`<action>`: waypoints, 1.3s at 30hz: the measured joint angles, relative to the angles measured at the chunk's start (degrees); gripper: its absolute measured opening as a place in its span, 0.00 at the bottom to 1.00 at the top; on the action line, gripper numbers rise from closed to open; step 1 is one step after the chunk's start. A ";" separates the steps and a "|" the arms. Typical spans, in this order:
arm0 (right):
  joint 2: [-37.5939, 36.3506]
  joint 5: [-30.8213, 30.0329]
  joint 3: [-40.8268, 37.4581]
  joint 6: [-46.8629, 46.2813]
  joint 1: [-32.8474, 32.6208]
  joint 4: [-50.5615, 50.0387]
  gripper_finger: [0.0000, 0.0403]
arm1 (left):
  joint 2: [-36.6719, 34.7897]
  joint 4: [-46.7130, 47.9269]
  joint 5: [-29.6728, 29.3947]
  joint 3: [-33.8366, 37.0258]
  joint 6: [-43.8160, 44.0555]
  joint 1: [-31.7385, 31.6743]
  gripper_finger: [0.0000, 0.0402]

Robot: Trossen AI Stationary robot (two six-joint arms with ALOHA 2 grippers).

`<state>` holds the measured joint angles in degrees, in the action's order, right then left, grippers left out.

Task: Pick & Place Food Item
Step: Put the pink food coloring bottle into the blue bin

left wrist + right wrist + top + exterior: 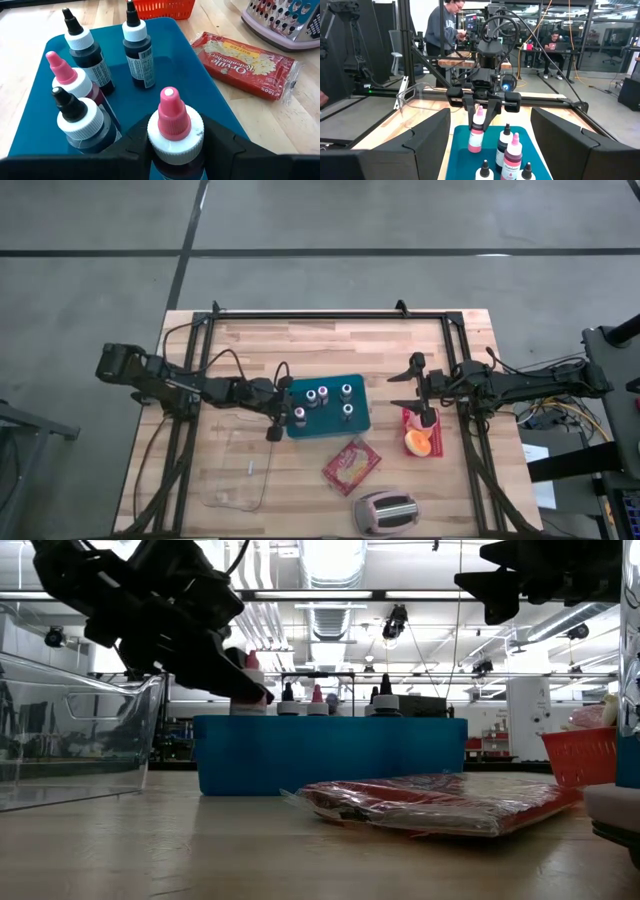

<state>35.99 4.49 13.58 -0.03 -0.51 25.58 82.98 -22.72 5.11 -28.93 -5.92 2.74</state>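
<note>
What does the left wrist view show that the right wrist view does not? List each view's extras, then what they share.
Left wrist only: the red plastic popcorn packet, the red mesh basket and the grey perforated metal appliance. Right wrist only: the clear plastic bin, people behind the table, and the open right hand. Both: the blue tray, its dropper bottles, and the left hand shut on the pink-capped bottle.
</note>
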 joint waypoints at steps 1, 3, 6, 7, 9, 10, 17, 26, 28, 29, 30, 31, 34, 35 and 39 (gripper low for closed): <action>0.00 0.00 0.00 0.00 0.00 0.00 0.67 | -0.01 -0.20 -0.03 0.19 0.03 0.00 0.31; 0.00 0.00 0.00 0.00 0.00 0.00 0.67 | -0.02 -0.42 -0.08 0.39 0.05 0.00 0.31; 0.00 0.00 0.00 0.00 0.00 0.04 0.67 | -0.04 -0.40 -0.22 0.51 0.03 0.00 0.31; 0.00 -0.01 0.00 0.00 0.00 0.06 0.67 | -0.04 -0.38 -0.23 0.55 0.03 0.00 0.31; 0.00 -0.02 0.00 0.00 0.00 0.07 0.67 | -0.04 -0.36 -0.24 0.67 0.04 0.00 0.31; 0.00 -0.02 0.00 0.00 0.00 0.07 0.67 | -0.04 -0.32 -0.22 0.68 0.05 0.00 0.31; 0.00 -0.02 0.20 0.00 0.00 0.07 0.67 | 0.00 0.19 0.24 0.70 -0.40 0.07 0.31; 0.00 -0.02 0.22 0.00 0.00 0.04 0.67 | 0.13 0.55 3.93 0.93 -3.06 0.11 0.46; 0.00 -0.02 0.22 0.00 0.00 0.04 0.67 | 0.13 0.12 4.89 0.92 -3.27 0.13 0.45; 0.00 -0.04 0.22 0.00 0.00 0.04 0.67 | 0.12 -0.22 5.25 0.92 -3.26 0.13 0.45; 0.00 -0.04 0.22 0.00 0.00 0.04 0.67 | 0.07 -0.44 5.44 0.92 -3.25 0.13 0.45; 0.00 -0.02 0.22 0.00 0.00 0.04 0.67 | -0.03 -0.46 5.46 0.92 -3.25 0.13 0.45; 0.00 -0.04 0.22 -0.08 0.00 0.04 0.67 | -0.68 -0.61 5.64 0.92 -3.60 0.13 0.45; 0.00 -0.04 0.22 -0.27 0.00 0.04 0.67 | -0.97 -0.64 5.64 0.91 -3.80 0.13 0.45; 0.00 -0.04 0.22 -0.73 0.00 0.04 0.67 | -2.48 -0.64 5.61 0.88 -4.79 0.13 0.45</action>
<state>35.99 4.45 13.80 -0.76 -0.51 25.63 80.50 -23.35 10.72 -28.05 -10.70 2.87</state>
